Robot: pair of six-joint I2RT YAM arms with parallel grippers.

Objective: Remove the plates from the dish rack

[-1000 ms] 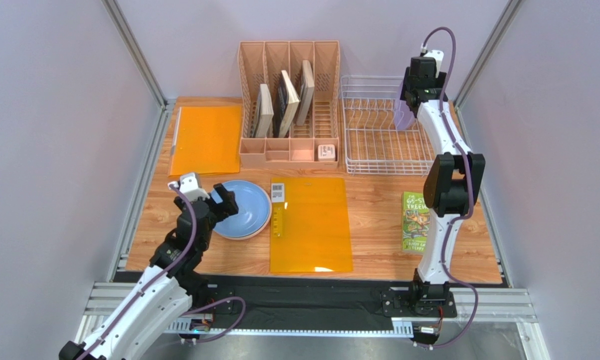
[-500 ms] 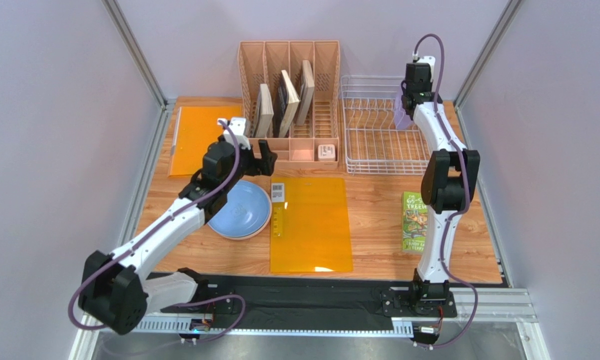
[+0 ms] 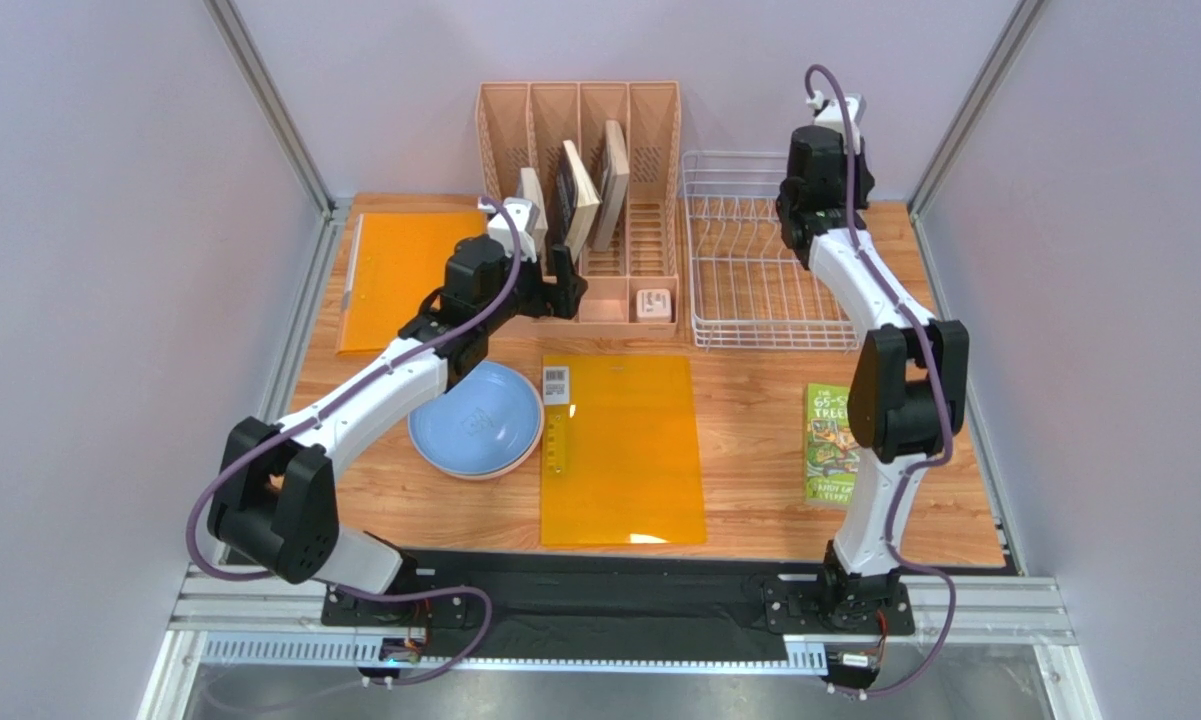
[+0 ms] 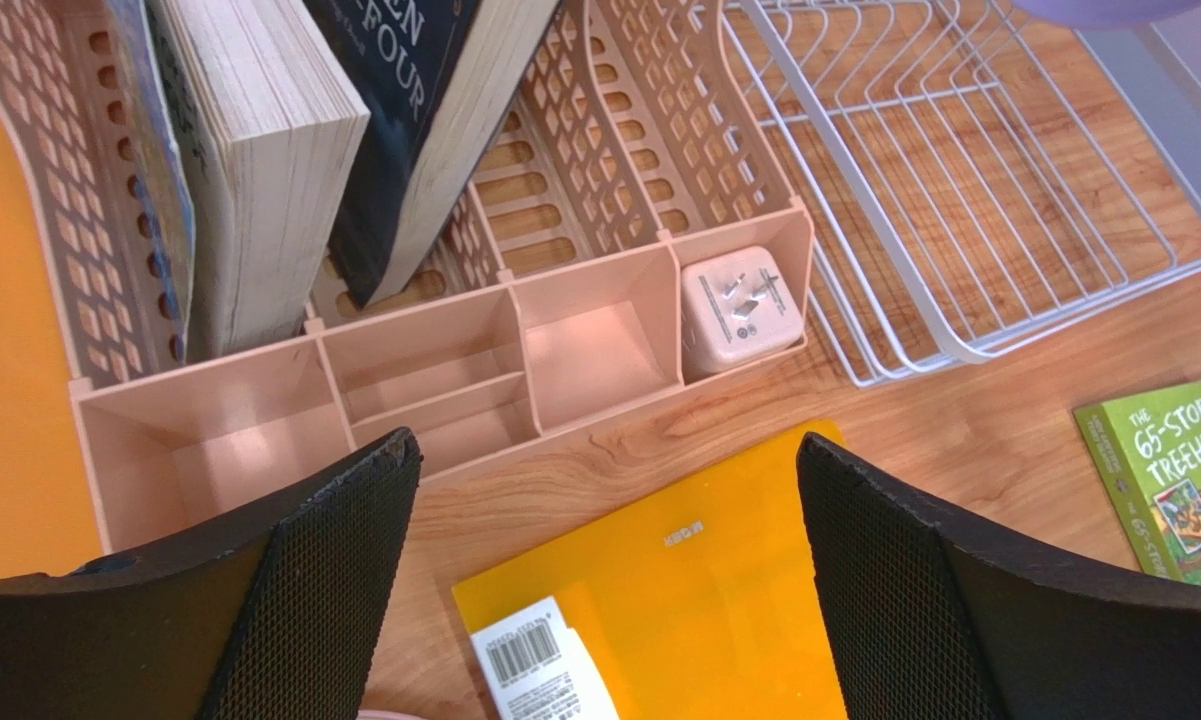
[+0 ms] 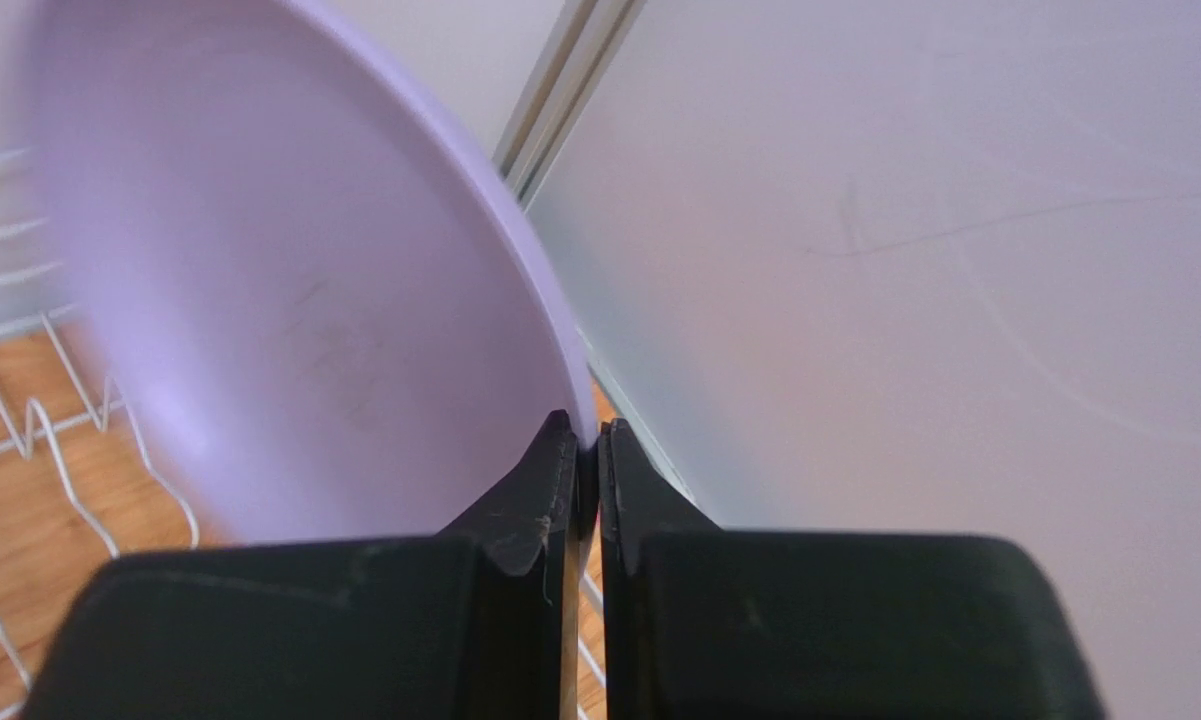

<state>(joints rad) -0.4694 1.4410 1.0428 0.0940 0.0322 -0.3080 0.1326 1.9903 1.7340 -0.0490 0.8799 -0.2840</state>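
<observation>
Right wrist: lavender plate (image 5: 306, 300) cropped, rim seemingly in jaws.

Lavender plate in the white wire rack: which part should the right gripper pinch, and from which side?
Pinch the thin rim, coming down from above. The lavender plate stands on edge over the dish rack, so only its rim fits between the fingers. The right gripper is shut on that rim now.

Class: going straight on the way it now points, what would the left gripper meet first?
The left gripper would probably meet the pink organizer first; depth is unclear.
</observation>
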